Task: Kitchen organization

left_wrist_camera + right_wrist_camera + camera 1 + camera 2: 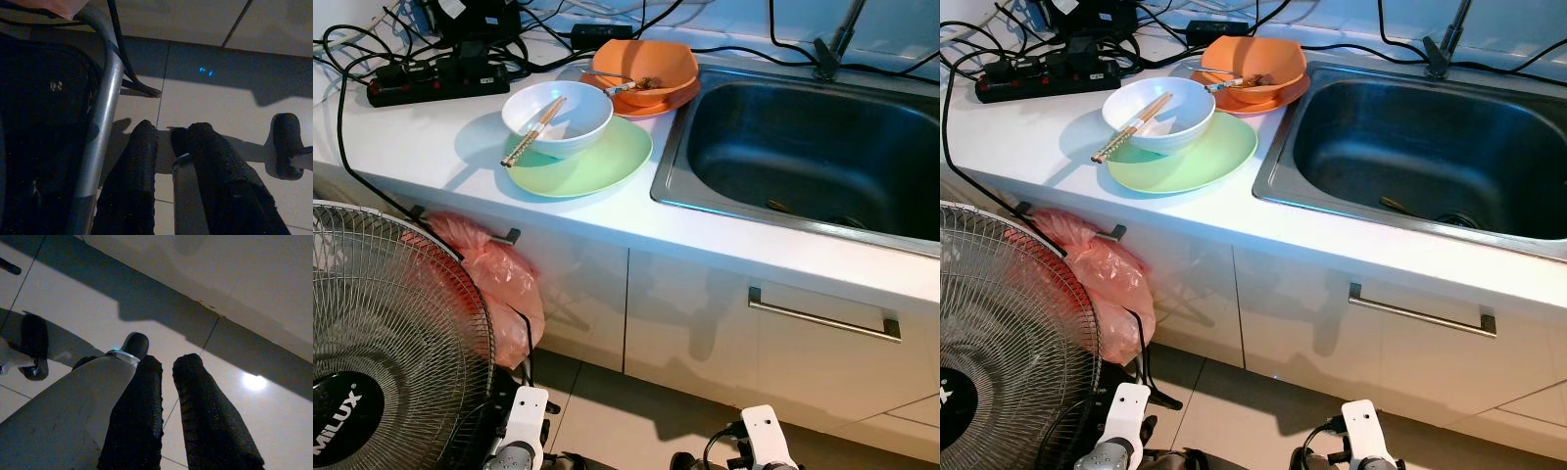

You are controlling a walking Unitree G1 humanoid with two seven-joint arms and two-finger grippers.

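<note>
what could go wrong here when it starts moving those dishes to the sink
1. The wooden chopsticks lie loose across the white bowl on the green plate; lifting the stack could tip them off.
2. The black power strip and cables lie beside the steel sink; splashes might reach them.

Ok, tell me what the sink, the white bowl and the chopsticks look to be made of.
Sink: brushed stainless steel by the look, grey with soft reflections along its rim and walls.
White bowl: probably glazed ceramic, though melamine is possible; smooth, glossy white surface.
Chopsticks: likely wood or bamboo, matte tan with a paler, patterned lower end.
</note>
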